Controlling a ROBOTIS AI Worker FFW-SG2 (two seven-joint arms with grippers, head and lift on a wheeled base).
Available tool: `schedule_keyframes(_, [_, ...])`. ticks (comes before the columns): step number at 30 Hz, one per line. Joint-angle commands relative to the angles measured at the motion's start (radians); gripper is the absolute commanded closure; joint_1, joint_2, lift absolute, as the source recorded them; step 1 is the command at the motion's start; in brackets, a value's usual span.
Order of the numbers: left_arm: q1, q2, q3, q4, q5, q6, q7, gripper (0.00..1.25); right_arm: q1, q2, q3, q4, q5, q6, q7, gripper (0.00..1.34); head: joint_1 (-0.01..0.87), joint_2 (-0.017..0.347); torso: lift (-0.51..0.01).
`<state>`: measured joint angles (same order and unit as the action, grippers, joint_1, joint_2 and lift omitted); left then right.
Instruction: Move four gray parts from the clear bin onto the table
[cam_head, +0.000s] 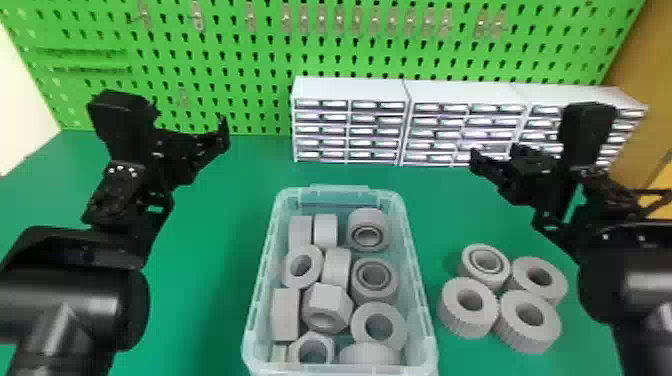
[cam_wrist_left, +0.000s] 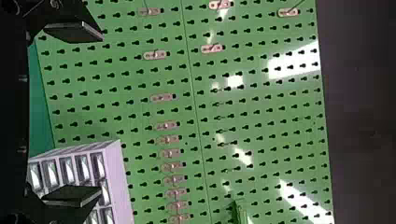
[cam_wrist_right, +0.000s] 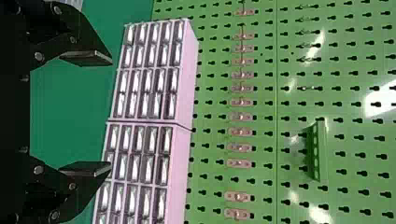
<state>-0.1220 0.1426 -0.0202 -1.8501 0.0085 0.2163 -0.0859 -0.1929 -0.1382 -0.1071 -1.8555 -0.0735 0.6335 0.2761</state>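
From where I stand, four gray parts (cam_head: 468, 322) sit on the green table (cam_head: 215, 260), just beside the clear bin (cam_head: 340, 189) on the robot's right. Each lies flat with its hole facing up, a sensible way to set down round things that might roll. They are bunched close, touching or nearly so, probably to keep them together within easy reach of the right arm.

The left gripper (cam_wrist_left: 102, 114) is up in front of the pegboard (cam_wrist_left: 233, 116), its two fingers spread wide with nothing between them. The right gripper (cam_wrist_right: 111, 113) is up near the drawers (cam_wrist_right: 154, 79), also wide apart and empty. I'd say both are held high so they're clear of the bin and the parts.

The bin stands upright and open between the arms, where either could dip in. It's well stocked: a ring (cam_head: 378, 310) lies with its hole up, a hex nut (cam_head: 327, 300) sits near the middle, and toward the back two pieces (cam_head: 325, 230) stand on edge side by side.

With four out, the job looks finished to me. Another grab would be one too many, and a low sweep of the right arm could scatter the group.
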Motion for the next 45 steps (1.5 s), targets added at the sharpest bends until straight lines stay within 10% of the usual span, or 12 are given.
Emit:
schedule_keyframes(1, [0.002, 0.0, 0.005, 0.0, 0.001, 0.0, 0.0, 0.13, -0.003, 0.002, 0.003, 0.001, 0.003, -0.002, 0.0, 0.47, 0.686, 0.026, -0.05])
schedule_keyframes(45, [-0.004, -0.001, 0.013, 0.0, 0.016, -0.021, 0.011, 0.13, -0.049, 0.008, 0.041, -0.002, 0.0, -0.008, -0.008, 0.47, 0.686, 0.026, -0.05])
